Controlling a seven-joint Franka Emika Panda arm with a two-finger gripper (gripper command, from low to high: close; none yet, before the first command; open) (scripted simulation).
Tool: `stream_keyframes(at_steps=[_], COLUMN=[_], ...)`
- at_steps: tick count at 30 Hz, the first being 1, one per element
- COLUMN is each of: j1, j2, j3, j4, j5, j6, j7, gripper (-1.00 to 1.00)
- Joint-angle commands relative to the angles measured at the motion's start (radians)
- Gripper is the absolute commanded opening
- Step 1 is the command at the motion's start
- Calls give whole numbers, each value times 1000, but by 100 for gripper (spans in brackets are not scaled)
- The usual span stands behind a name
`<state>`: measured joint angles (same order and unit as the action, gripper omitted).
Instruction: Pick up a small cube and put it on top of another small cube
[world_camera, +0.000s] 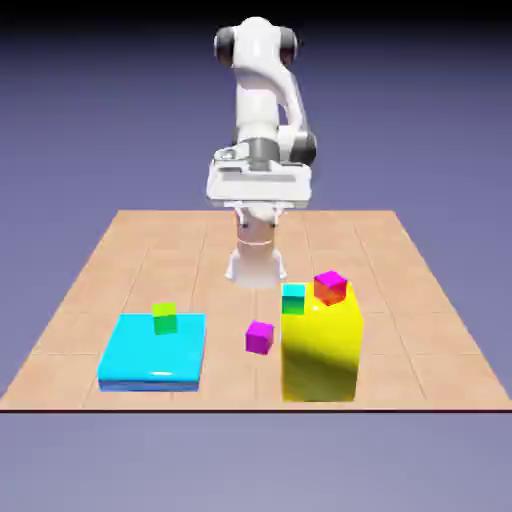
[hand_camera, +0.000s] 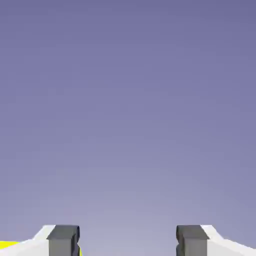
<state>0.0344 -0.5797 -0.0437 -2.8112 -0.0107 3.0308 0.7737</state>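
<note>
Claw (hand_camera: 128, 241) raised over worktop (world_camera: 220, 375), fingers apart, nothing between them. Magenta-purple cube (world_camera: 259, 338) on worktop, lower than claw. Lime-green cube (world_camera: 165, 319) on cyan slab (world_camera: 152, 350), below claw toward the exterior view's left; yellow block (world_camera: 320, 350) below, toward its right.

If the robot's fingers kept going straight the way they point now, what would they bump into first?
Probably nothing: between the fingers only backdrop shows. A yellow block peeks in at the lower left, but its depth is unclear.
</note>
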Motion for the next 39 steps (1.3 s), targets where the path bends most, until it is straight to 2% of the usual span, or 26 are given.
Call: stream_keyframes(at_steps=[1,39], j1=[19,725], j2=[-8,-315], j3=[-36,-1413], j4=[-1,-41], j5=[-9,-346], j6=[-5,-200], j7=[27,1057], gripper=[0,0])
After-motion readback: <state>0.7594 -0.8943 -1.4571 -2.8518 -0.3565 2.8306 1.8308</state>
